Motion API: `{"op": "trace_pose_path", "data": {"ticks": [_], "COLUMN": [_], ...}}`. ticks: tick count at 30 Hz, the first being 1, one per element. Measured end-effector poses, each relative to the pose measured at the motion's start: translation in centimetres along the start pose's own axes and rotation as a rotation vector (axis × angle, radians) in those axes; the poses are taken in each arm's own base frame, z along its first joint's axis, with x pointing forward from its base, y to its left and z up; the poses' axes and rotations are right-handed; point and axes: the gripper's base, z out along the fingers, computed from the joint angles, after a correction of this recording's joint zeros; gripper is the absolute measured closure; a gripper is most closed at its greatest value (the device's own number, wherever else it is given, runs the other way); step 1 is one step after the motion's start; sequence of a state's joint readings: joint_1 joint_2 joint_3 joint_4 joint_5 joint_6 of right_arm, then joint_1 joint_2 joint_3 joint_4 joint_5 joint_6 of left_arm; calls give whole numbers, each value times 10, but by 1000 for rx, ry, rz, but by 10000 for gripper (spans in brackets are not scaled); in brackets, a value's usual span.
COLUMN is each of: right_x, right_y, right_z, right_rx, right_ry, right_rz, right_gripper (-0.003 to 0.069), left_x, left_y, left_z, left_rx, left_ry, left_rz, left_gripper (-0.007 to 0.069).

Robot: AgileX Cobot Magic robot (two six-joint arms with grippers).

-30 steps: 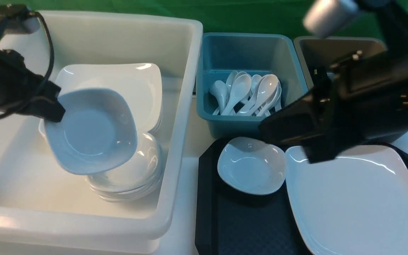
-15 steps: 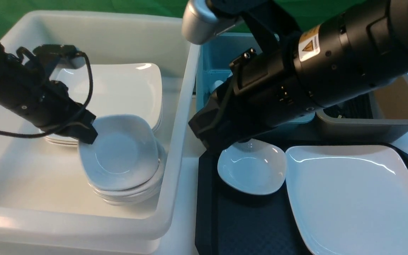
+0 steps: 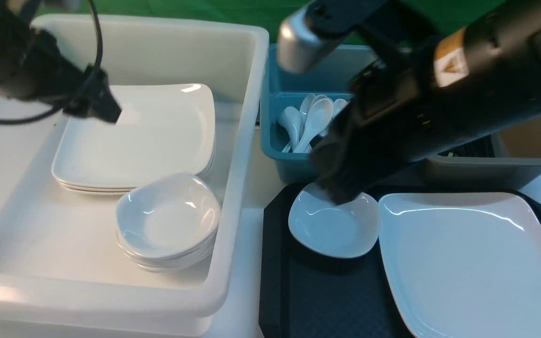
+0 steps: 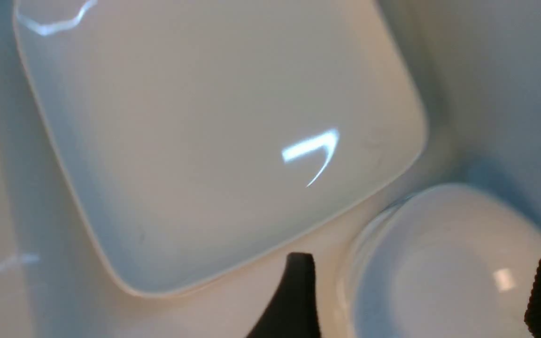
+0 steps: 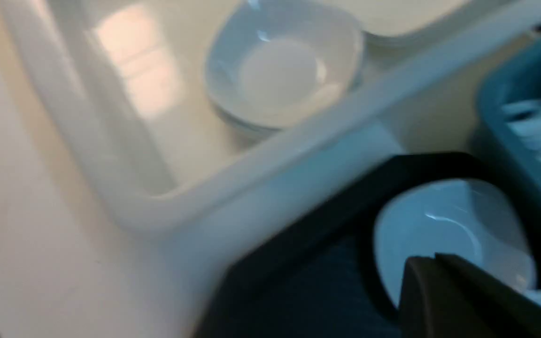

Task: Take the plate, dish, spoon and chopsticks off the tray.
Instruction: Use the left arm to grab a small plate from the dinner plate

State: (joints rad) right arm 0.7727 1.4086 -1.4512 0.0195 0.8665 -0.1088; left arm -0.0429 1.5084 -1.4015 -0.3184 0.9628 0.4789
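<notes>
Your left pincer point(image 3: 106, 110) hangs released and empty over the white tub point(image 3: 233, 188), above the stacked dishes point(image 3: 167, 220). Your right pincer point(image 3: 341, 190), clenched on nothing, is high above the dish point(image 3: 334, 227) on the tray point(image 3: 308, 300). That dish and the plate point(image 3: 472, 263) beside it are yet to be cleared. No spoon or chopsticks show on the tray's visible part.

To my left, a tub point(image 3: 250, 117) holds a plate stack point(image 3: 143, 136), with a dish stack point(image 3: 167, 220) before it. Right of it, my tray point(image 3: 327, 300) carries a dish point(image 3: 327, 230) left of the plate point(image 3: 467, 267). Behind the tray: a bin point(image 3: 294, 169) of spoons point(image 3: 310, 122), a second bin point(image 3: 500, 169) further right.
</notes>
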Motion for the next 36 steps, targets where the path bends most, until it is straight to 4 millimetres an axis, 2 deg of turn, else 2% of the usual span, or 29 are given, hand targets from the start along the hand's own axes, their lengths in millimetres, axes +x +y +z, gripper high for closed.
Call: {"op": "trace_pose_path", "data": {"ticks": [1,3,5,6,7,8,9,11,12,13,14,15,16,17,19,22,25,28,33,36], "right_x": [5,14,24,32,41,46,57,74,81,98,115,115,135,138,163,180,189,188,187,185], "right_y": [-11,-27,-41,-51,-61,-65,-74,-84,-87,-93,-97,-97,-99,-99,-96,-89,-84,-83,-82,-82], "right_z": [-12,-29,-44,-53,-62,-66,-73,-80,-82,-84,-85,-85,-84,-85,-78,-67,-58,-57,-57,-56], "right_rx": [89,179,250,290,330,348,384,425,439,468,494,493,510,512,490,426,379,367,355,347], "right_ry": [20,46,84,112,132,139,159,185,196,222,249,249,283,283,331,359,364,350,317,295], "right_rz": [17,55,95,128,177,199,242,301,323,376,432,434,496,509,576,602,605,605,612,615], "right_gripper": [622,622,622,622,622,622,622,622,622,622,622,622,622,622,622,622,622,622,622,622], "left_x": [-6,-10,-12,-13,-12,-12,-10,-8,-7,-4,-1,-1,4,4,11,19,28,33,39,41], "left_y": [-19,-45,-74,-96,-117,-124,-147,-168,-180,-199,-214,-216,-236,-236,-259,-274,-279,-280,-280,-278], "left_z": [-8,-13,-13,-10,-5,-4,5,16,24,39,54,56,78,78,110,141,168,185,205,214], "left_rx": [37,85,142,183,220,232,267,294,303,310,312,312,306,306,283,242,195,168,146,143], "left_ry": [-32,-55,-56,-49,-29,-23,9,42,62,93,114,117,134,134,134,124,132,142,138,137], "left_rz": [32,91,158,208,238,245,267,300,330,383,430,439,502,502,588,664,715,735,764,764], "left_gripper": [110,232,378,484,540,557,592,611,615,620,621,621,620,620,603,550,435,326,165,113]}}
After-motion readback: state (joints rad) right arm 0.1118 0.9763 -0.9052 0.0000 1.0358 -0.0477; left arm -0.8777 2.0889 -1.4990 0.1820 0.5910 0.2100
